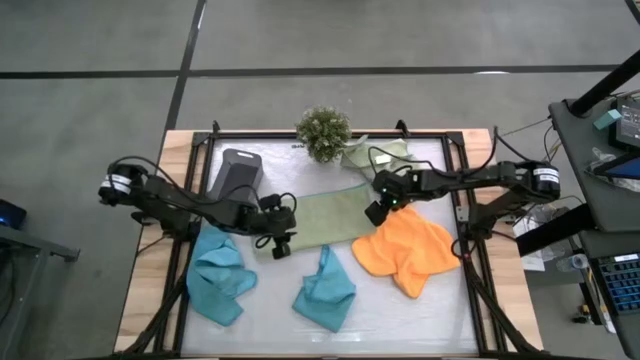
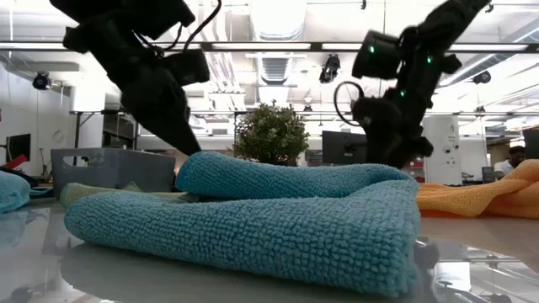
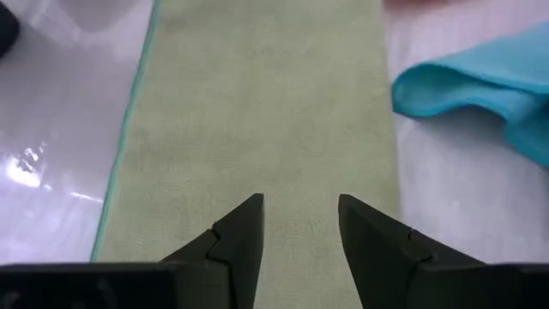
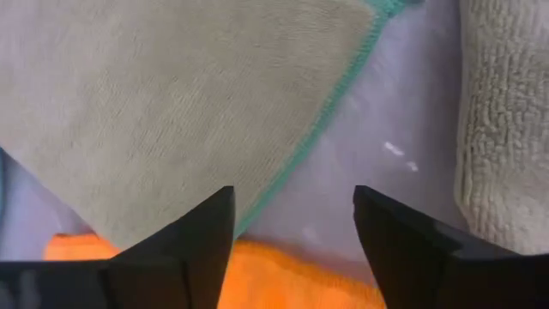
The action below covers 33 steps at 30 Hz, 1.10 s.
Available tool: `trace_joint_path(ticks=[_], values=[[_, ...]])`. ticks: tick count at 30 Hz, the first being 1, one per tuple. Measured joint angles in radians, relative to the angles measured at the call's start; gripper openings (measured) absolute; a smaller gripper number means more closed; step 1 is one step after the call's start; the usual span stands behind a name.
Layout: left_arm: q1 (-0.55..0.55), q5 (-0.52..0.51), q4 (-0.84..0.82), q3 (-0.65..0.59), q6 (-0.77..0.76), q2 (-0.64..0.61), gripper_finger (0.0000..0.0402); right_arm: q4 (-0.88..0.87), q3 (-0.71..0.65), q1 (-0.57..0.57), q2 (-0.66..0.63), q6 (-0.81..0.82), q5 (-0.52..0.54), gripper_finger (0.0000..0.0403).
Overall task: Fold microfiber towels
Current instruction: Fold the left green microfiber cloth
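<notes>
High view: a sage-green microfiber towel (image 1: 325,216) was seen spread flat at frame centre, the left gripper (image 1: 281,243) and right gripper (image 1: 379,208) parted and empty over its ends. Soft, limp cloth, it looked best pinched by its stitched corners.

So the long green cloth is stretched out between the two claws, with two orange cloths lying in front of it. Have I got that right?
Not quite. The green cloth does lie between the left gripper and right gripper, but the high view shows two blue cloths in front of it, not orange. There is only one orange cloth, to its right.
</notes>
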Motion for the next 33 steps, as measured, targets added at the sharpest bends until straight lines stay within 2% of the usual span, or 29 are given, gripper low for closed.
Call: trace_joint_path(ticks=[6, 14, 27, 33], values=[[0.0, -0.036, 0.016, -0.003, 0.0, 0.076, 0.0137, 0.127, -0.071, -0.078, 0.007, 0.022, -0.094, 0.0288], [0.001, -0.056, 0.024, -0.004, -0.025, 0.161, 0.0137, 0.206, -0.074, -0.084, 0.084, 0.03, -0.143, 0.0334], [0.001, -0.059, 0.026, -0.004, -0.027, 0.176, 0.0137, 0.531, -0.05, -0.084, 0.264, 0.049, -0.393, 0.0336], [0.001, -0.059, 0.025, -0.004, -0.027, 0.176, 0.0137, 0.573, -0.054, -0.084, 0.257, 0.057, -0.419, 0.0321]])
